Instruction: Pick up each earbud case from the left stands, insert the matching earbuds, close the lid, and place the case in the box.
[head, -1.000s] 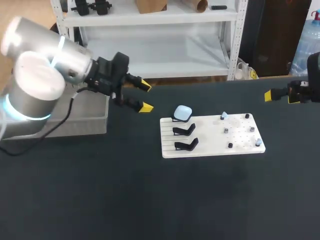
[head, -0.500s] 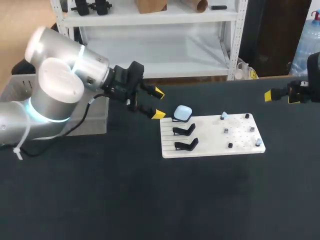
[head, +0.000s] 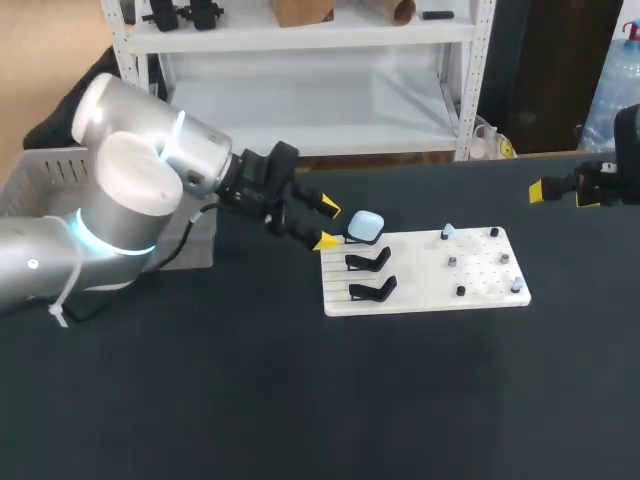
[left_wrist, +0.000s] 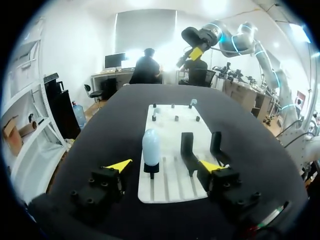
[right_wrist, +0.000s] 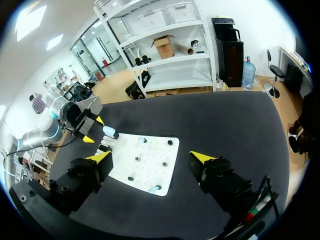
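Left hand (head: 328, 226) is held spread apart, just short of the pale blue earbud case (head: 366, 225), which is seated on the white board's (head: 480, 290) rearmost stand (left_wrist: 151, 168). Right hand (head: 562, 193) is also held apart, well clear.

The right gripper (right_wrist: 150, 157) is pictured with its yellow-tipped fingers spread wide over the dark table (right_wrist: 225, 120), and a white board (right_wrist: 150, 172) is seen at its twelve o'clock. At its eleven o'clock, a pale blue earbud case (right_wrist: 110, 132) is perched on a stand, with the left gripper (right_wrist: 93, 129) held just beside it, fingers parted.
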